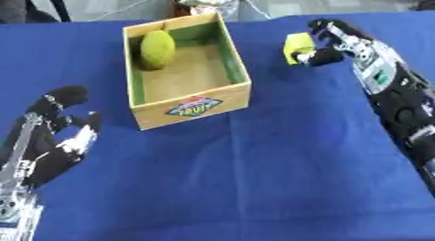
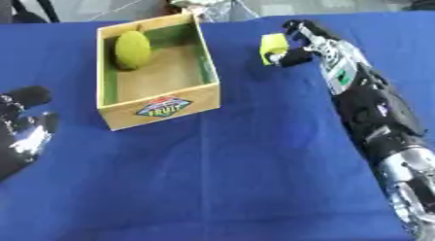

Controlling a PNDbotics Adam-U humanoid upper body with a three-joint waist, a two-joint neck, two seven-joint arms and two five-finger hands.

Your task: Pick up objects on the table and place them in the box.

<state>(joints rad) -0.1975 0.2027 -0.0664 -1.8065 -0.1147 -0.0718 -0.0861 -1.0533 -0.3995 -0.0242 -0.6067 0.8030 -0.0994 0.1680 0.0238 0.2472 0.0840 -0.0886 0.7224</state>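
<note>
Blue counter (image 1: 255,177), box (image 1: 191,109) with green fruit (image 1: 157,49), right robot hand (image 1: 327,45) pinching yellow block (image 1: 297,46), left robot hand (image 1: 51,138) resting open at lower left.

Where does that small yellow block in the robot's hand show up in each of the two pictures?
Left eye view: the yellow block sits upper right, pinched in the right hand.
Right eye view: same block, upper middle-right, nearer the centre.
Shared landmark: the box lies to its left in both.

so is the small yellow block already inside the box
No, the yellow block is pinched in the right hand, outside the box.
</note>
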